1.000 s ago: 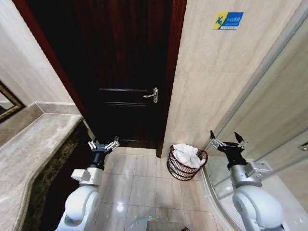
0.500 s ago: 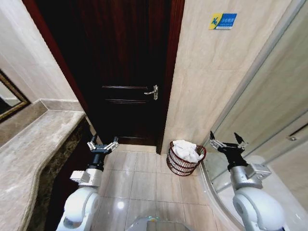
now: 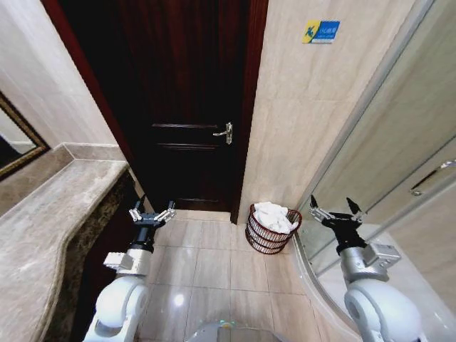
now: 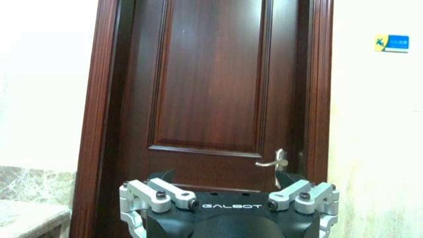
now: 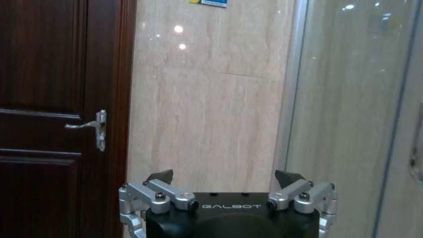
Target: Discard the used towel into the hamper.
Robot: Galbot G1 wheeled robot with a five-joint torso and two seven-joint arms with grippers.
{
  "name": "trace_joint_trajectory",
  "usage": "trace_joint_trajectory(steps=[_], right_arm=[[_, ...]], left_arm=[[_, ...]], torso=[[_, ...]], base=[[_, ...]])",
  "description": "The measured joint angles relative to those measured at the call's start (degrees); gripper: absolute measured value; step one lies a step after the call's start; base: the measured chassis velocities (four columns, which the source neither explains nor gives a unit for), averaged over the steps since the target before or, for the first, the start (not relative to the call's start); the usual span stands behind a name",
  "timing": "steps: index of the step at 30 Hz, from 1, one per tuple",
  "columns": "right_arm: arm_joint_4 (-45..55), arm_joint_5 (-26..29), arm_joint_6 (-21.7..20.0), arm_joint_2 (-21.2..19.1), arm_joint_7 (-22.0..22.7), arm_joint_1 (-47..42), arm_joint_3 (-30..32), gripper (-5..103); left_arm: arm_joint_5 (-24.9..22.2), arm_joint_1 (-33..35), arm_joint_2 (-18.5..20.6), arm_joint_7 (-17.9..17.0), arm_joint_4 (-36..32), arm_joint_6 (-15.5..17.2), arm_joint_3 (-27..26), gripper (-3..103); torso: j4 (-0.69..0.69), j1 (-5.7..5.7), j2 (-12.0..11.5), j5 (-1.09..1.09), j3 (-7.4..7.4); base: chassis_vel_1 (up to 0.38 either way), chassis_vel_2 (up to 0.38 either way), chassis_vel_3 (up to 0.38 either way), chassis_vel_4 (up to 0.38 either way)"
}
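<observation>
Down on the floor, the hamper (image 3: 273,229) sits by the wall, right of the dark door (image 3: 187,107), with the white towel (image 3: 275,216) inside. The left tool (image 3: 152,213) and right tool (image 3: 333,211) hang open, empty. Wrist views show the door handle (image 4: 276,160) closer.

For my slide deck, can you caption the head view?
White towel already in the hamper by the door; left gripper and right gripper open, empty.
</observation>
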Motion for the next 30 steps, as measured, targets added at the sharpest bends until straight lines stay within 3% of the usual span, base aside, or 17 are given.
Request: trace_joint_trajectory(steps=[30], right_arm=[[-0.88,-1.57,0.71,0.24,-0.16,0.57,-2.70,100]], left_arm=[[-0.15,-0.73,-0.46,0.01,0.31,0.75,0.18,100]], torso=[[-0.01,-0.02,-0.01,0.00,-0.01]], base=[[0.137,-0.141,-0.140,0.139]])
